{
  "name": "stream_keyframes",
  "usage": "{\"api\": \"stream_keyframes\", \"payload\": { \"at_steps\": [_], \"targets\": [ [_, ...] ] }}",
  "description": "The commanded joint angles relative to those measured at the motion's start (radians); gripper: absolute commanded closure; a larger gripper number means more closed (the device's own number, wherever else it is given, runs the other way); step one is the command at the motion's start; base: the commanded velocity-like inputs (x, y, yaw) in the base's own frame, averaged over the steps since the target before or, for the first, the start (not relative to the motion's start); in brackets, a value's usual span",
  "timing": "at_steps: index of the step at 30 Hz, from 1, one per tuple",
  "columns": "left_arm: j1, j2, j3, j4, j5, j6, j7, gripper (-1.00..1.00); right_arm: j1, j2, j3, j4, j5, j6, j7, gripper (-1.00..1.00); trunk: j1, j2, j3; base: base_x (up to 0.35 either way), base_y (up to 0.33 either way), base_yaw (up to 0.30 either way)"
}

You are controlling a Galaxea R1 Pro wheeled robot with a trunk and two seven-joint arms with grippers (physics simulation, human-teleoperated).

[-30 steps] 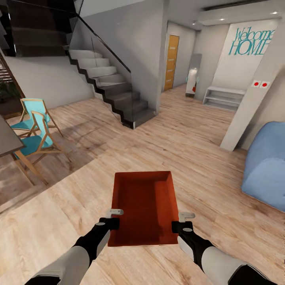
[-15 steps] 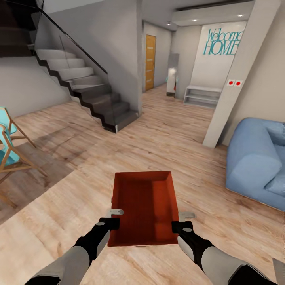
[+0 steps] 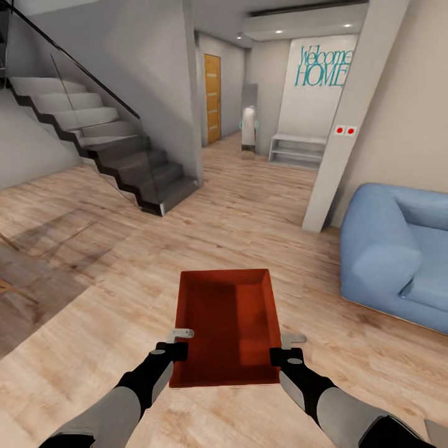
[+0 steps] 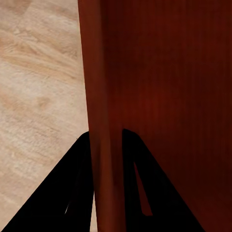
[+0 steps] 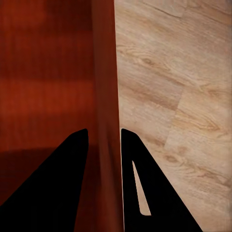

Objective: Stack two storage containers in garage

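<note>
Room: you are on the light wood-plank floor (image 3: 261, 211) of the living room, with the blue sofa (image 3: 398, 249) at your right and the staircase (image 3: 106, 143) at your left.
View change: over the last second the whole head picture has slid leftward, so the turquoise chairs have gone out at the left edge and more of the sofa has come in. That is your base and head turning right, not the furniture moving.
Meaning: the honey-wood door (image 3: 213, 98) at the end of the hall now sits nearer the middle of your view. I judge you are lining up on that passage for the run to the garage.
Container: the orange-red storage container (image 3: 225, 323) hangs level between your arms, above the planks, in the same place in the view as before.
Left gripper (image 3: 180, 342): clenched on the container's left wall, one finger each side in the left wrist view (image 4: 104, 145).
Right gripper (image 3: 287, 348): pinching the right wall likewise (image 5: 104, 145).
Progress: early; this box is in transit, nothing stacked yet.
</note>
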Motion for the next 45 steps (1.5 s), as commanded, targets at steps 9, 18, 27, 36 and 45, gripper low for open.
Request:
{"api": "stream_keyframes", "payload": {
  "at_steps": [9, 18, 27, 36, 45],
  "targets": [
    [0.000, -0.001, -0.018, -0.001, -0.003, 0.006, 0.008, 1.00, -0.001, 0.000, 0.001, 0.001, -0.003, -0.003, -0.015, 1.00, 0.001, -0.001, -0.001, 0.323, 0.000, -0.001],
    [0.000, -0.001, -0.018, -0.001, -0.003, 0.006, 0.008, 1.00, -0.001, 0.000, 0.001, 0.001, -0.003, -0.004, -0.015, 1.00, 0.001, -0.001, -0.001, 0.323, 0.000, 0.000],
    [0.000, -0.001, -0.018, -0.001, -0.003, 0.006, 0.008, 1.00, -0.001, 0.000, 0.000, 0.001, -0.003, -0.004, -0.015, 1.00, 0.001, -0.001, -0.001, 0.323, 0.000, -0.142],
    [0.000, -0.001, -0.018, -0.001, -0.003, 0.006, 0.008, 1.00, -0.001, 0.000, 0.001, 0.001, -0.003, -0.004, -0.015, 1.00, 0.001, -0.001, -0.001, 0.323, 0.000, -0.158],
    [0.000, -0.002, -0.019, -0.001, -0.003, 0.006, 0.008, 1.00, -0.001, 0.000, 0.001, 0.001, -0.003, -0.004, -0.015, 1.00, 0.001, -0.001, -0.001, 0.323, 0.000, -0.004]
  ]
}}
